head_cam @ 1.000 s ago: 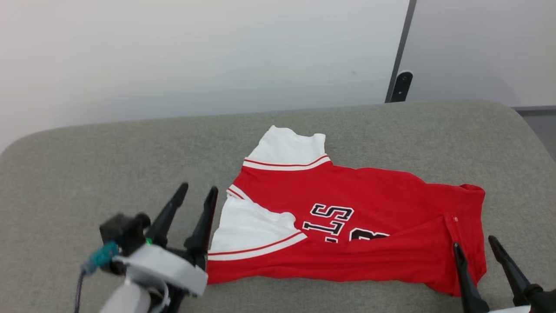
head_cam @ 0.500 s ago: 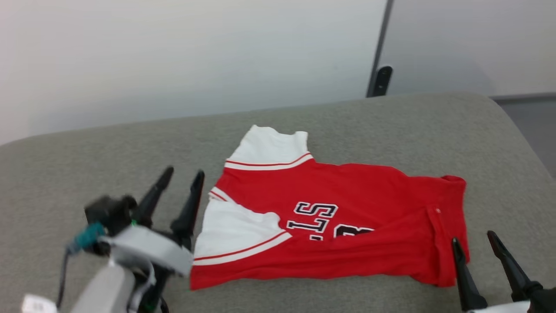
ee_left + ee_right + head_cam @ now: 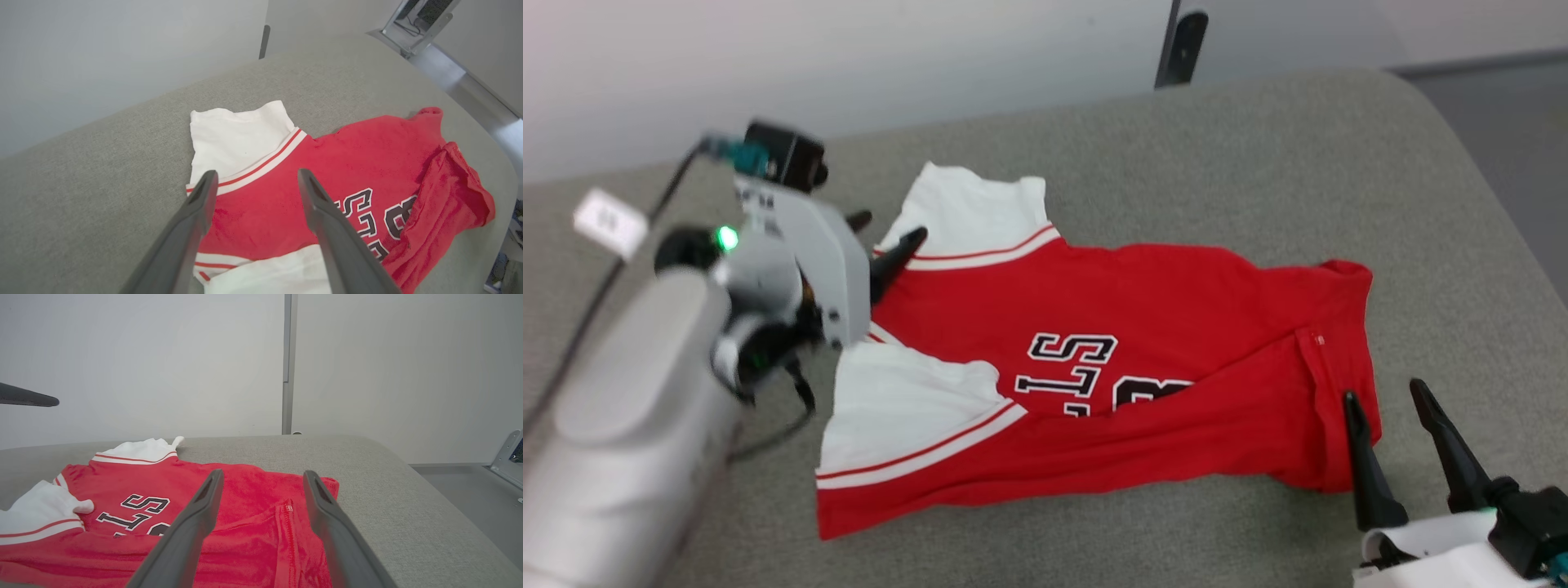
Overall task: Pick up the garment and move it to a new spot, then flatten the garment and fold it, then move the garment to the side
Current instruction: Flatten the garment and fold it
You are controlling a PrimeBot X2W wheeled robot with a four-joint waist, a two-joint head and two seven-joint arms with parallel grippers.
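Main risk: the garment (image 3: 1176,327) is lying doubled, its near edge flapped up over the lower half of the black print (image 3: 1070,371). A shallow pinch is likely catching one layer only, so the shirt would be peeling open or dragging instead of lifting clean. The right-hand hem (image 3: 1347,343) is looking bunched and rolled, so a grab there could be slipping off or taking a lump. With one arm lifting alone, the cloth would be swinging and crumpling; going too deep, the fingertips would be snagging the grey padded surface (image 3: 1258,147). Both grippers are standing wide open, holding nothing. The left gripper (image 3: 890,226) is hovering at the garment's far left, its fingers pointing over the striped trim of the far sleeve (image 3: 972,208) and the red shoulder; contact can't be judged. The near sleeve (image 3: 907,408) is lying nearer than it. The right gripper (image 3: 1383,392) is sitting at the near right corner, one finger overlapping the hem in the head view. The garment is lying mid-surface, between the two grippers.
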